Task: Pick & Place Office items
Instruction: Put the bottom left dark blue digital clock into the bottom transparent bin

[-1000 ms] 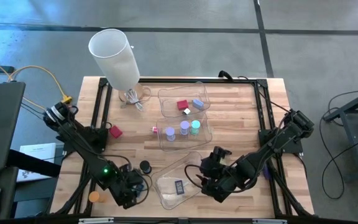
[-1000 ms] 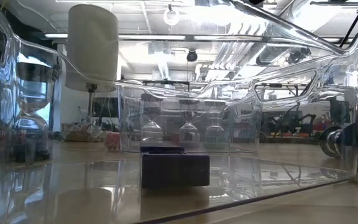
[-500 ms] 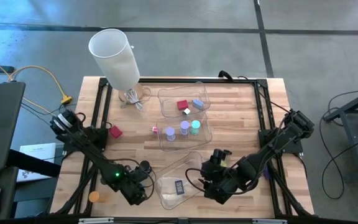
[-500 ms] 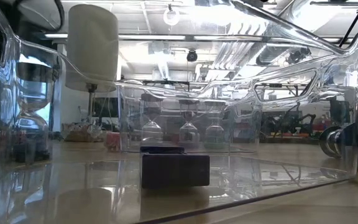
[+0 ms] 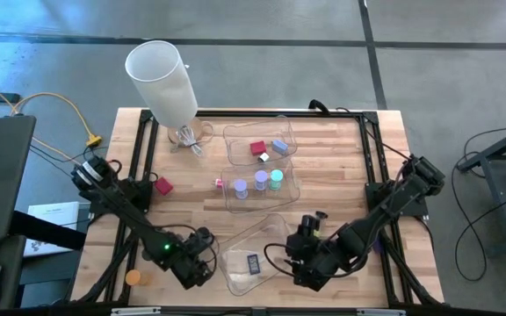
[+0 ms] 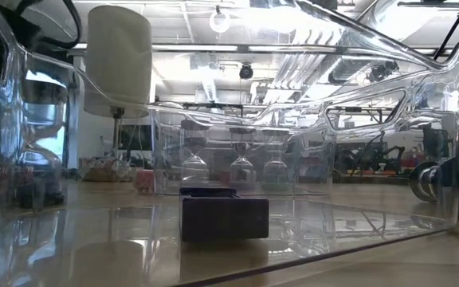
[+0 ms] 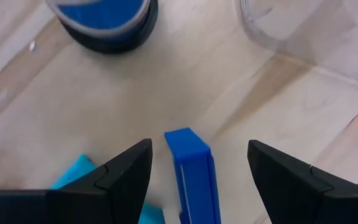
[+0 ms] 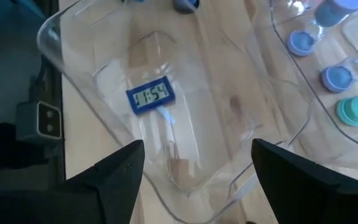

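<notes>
My left gripper (image 5: pixel 200 256) is open and points down at the near left of the table. Its fingers stand on either side of a flat blue piece (image 7: pixel 192 177) that rests on its long edge on the wood, with a gap on each side. A teal piece (image 7: pixel 76 180) lies beside one finger. A dark cylinder with a blue top (image 7: pixel 107 22) stands just beyond. My right gripper (image 5: pixel 304 262) is open and hovers (image 8: pixel 197 146) over the near clear tray (image 5: pixel 275 230). In that tray lies a small dark clock piece (image 8: pixel 151 96), also in the low view (image 6: pixel 224 217).
The middle clear tray (image 5: pixel 290 189) holds lilac and teal cylinders; the far tray (image 5: pixel 235 133) holds a red and a blue block. A red block (image 5: pixel 163 185), a pink piece (image 5: pixel 220 183) and an orange cylinder (image 5: pixel 133 277) sit on the wood. A white lamp shade (image 5: pixel 161 79) stands at the far left.
My left gripper has come down toward the table, shifted a little toward the near tray, and rolled about its own axis. It has stayed open.
</notes>
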`<action>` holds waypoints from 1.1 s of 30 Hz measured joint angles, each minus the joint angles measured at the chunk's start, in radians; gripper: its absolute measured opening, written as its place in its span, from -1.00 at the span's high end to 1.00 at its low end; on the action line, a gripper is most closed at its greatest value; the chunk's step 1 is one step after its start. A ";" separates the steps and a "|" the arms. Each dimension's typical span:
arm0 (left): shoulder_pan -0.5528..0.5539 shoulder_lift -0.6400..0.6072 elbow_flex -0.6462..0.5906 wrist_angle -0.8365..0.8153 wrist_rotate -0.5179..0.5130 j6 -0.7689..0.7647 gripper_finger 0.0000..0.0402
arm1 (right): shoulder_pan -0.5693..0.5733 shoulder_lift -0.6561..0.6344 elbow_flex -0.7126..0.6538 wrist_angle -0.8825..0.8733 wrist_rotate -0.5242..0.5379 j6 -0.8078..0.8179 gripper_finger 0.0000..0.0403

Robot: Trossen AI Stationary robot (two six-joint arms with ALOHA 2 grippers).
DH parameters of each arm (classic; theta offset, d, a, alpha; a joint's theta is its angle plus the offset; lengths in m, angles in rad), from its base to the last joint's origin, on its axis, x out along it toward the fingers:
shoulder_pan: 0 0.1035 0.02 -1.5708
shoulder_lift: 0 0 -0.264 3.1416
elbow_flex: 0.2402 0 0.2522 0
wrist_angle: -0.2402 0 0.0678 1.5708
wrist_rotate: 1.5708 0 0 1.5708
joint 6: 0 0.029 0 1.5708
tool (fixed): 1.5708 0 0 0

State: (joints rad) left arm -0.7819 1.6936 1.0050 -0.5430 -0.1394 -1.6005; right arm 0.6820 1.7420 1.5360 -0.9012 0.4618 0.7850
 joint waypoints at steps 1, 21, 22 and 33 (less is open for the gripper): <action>-0.005 0.000 0.000 -0.001 0.000 -0.010 -0.28 | 0.004 0.000 0.000 0.000 0.000 -0.001 -0.42; -0.027 0.034 0.002 0.001 -0.004 -0.047 -0.28 | 0.035 0.000 0.000 0.000 0.008 0.001 -0.42; -0.027 0.034 0.002 0.002 -0.004 -0.048 -0.28 | 0.035 0.000 0.000 0.000 0.008 0.000 -0.42; -0.035 0.035 0.004 0.002 0.007 -0.052 0.00 | 0.033 0.000 0.000 0.000 0.010 -0.004 -0.42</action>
State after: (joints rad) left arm -0.8172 1.7290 1.0088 -0.5409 -0.1327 -1.6524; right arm 0.7155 1.7420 1.5360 -0.9009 0.4721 0.7815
